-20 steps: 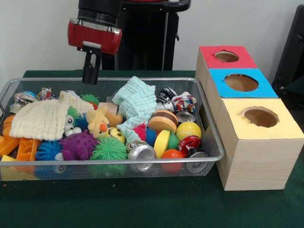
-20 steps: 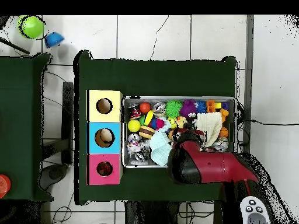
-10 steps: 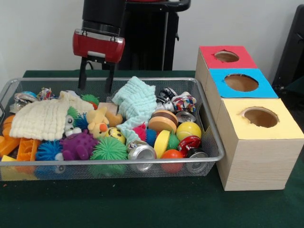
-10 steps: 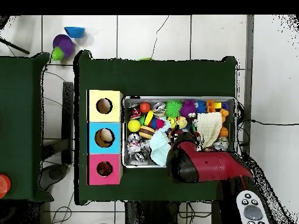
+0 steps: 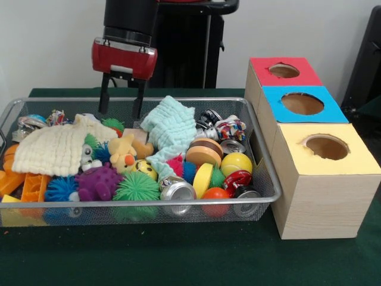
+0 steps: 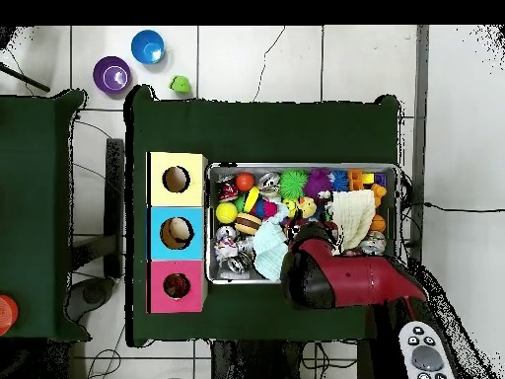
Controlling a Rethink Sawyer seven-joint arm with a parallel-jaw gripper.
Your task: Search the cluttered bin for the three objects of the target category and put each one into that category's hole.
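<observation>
My gripper hangs open over the back edge of the wire mesh bin, its two black fingers pointing down with nothing between them. Just below and in front of it lie a cream cloth, a green spiky toy and a mint cloth. The bin also holds spiky balls in purple, green and blue, a silver can, a red can, a yellow ball and a yellow plush. In the overhead view the red arm head covers the gripper.
Right of the bin stand three boxes with round holes: red, blue and yellow. From above, the blue box's hole shows something pale inside. Blue and purple bowls lie on the floor beyond the table.
Over the second the gripper turned, opened and shifted slightly right over the bin's back edge; since half a second ago it has barely moved. The small coloured things on the floor shifted.
</observation>
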